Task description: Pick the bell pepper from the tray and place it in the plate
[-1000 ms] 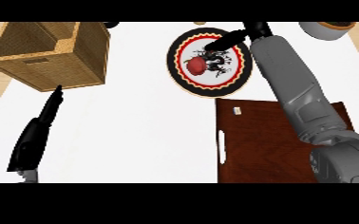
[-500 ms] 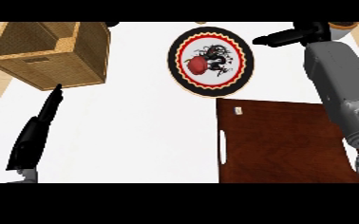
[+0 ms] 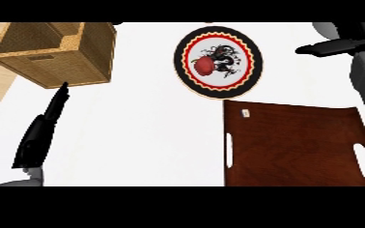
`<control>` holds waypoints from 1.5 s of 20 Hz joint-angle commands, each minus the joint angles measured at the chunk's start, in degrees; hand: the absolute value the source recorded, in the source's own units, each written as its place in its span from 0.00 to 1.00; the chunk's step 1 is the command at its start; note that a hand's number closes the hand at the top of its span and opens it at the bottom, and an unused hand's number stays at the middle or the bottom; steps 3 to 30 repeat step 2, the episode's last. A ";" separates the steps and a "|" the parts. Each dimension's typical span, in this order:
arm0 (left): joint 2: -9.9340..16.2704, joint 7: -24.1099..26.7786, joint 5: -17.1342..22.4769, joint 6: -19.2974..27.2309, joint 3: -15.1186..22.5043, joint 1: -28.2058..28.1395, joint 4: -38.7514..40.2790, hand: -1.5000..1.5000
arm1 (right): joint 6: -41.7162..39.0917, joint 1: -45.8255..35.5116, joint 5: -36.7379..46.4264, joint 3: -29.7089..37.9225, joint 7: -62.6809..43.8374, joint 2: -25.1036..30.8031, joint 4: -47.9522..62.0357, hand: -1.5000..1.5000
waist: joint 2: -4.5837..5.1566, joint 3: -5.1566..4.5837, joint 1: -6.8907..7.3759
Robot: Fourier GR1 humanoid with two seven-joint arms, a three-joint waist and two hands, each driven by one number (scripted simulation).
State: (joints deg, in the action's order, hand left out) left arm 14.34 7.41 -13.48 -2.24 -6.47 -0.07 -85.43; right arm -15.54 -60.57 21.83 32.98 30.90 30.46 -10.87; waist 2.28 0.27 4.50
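Not much looks set to go wrong now, since the bell pepper (image 3: 204, 65) already sits inside the plate (image 3: 187, 75). It lies a little left of the plate's middle, so I think a bump from an arm could roll it out.

From biggest to smallest: one brown tray (image 3: 292, 145) fills the lower right of the frame. One wooden box (image 3: 61, 53) sits in the upper left. One round plate is at the top middle. There are two hands. The left hand (image 3: 41, 130) rests at the lower left, fingers straight, holding nothing. The right hand (image 3: 329, 47) is at the upper right edge, fingers straight, holding nothing. There is one red bell pepper.
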 commanded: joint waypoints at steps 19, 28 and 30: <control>-0.01 1.13 0.10 -0.44 0.07 -1.00 0.27 0.50 | -2.88 0.84 -0.25 0.64 1.00 4.56 1.05 0.00 | 0.13 0.03 0.71; -0.01 1.13 0.10 -0.44 0.07 -1.00 0.27 0.50 | -2.88 0.84 -0.25 0.64 1.00 4.56 1.05 0.00 | 0.13 0.03 0.71; -0.01 1.13 0.10 -0.44 0.07 -1.00 0.27 0.50 | -2.88 0.84 -0.25 0.64 1.00 4.56 1.05 0.00 | 0.13 0.03 0.71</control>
